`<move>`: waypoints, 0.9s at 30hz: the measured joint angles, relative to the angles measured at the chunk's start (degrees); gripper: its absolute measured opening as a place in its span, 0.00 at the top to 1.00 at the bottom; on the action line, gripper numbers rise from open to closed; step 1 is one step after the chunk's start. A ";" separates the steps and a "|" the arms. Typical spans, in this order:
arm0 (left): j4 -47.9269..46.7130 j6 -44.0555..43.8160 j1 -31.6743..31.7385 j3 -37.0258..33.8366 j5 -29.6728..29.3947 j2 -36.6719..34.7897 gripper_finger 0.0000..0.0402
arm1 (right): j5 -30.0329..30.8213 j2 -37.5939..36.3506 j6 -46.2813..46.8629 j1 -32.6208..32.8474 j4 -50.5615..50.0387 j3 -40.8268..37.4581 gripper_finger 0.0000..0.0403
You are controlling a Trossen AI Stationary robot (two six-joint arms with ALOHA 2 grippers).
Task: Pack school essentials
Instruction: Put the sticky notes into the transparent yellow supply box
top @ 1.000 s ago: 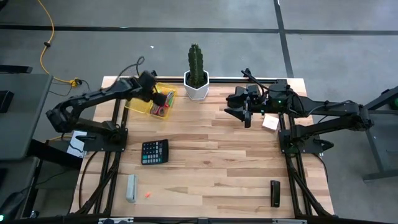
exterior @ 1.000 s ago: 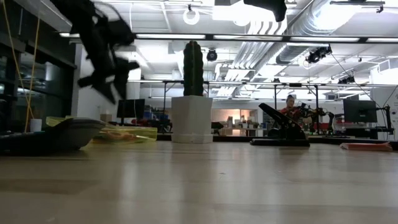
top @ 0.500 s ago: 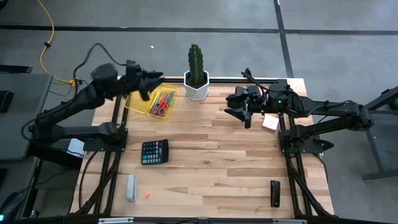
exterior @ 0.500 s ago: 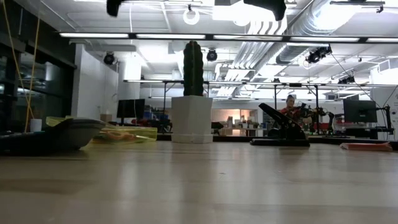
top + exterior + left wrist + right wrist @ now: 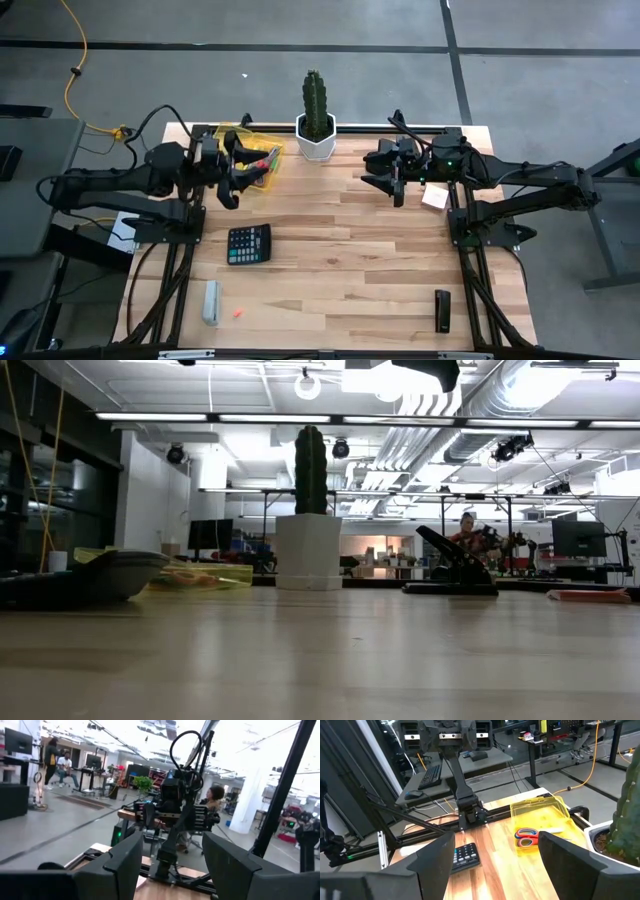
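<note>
High view: sitting at bench's far-left corner, yellow tray [image 5: 243, 170] of scissors and pens, far below open-jawed empty left gripper [image 5: 233, 168]; right gripper [image 5: 385, 178] waiting well apart, open.

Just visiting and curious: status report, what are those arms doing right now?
Left gripper open, empty, high above yellow tray. Right gripper open, empty, waiting. Red-handled scissors and pens in tray. Nothing blocking.

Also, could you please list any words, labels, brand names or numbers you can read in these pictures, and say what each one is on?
None can be read.
black calculator: its keys show only as pale dots, too small to read.
small white block: no legible marking.
yellow tray: no label shows.
white pot: plain.
</note>
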 joint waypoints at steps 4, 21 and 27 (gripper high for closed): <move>-0.08 0.24 -0.38 0.00 -0.09 0.00 0.51 | -0.01 0.00 -0.14 0.00 0.00 0.00 0.31; -0.52 0.11 -0.34 0.00 -0.67 0.04 0.51 | 10.73 8.93 26.21 -0.11 -52.58 -0.07 0.31; -1.23 0.11 -0.34 0.00 -1.29 0.07 0.51 | 12.19 20.46 23.88 -2.30 -65.79 -0.07 0.31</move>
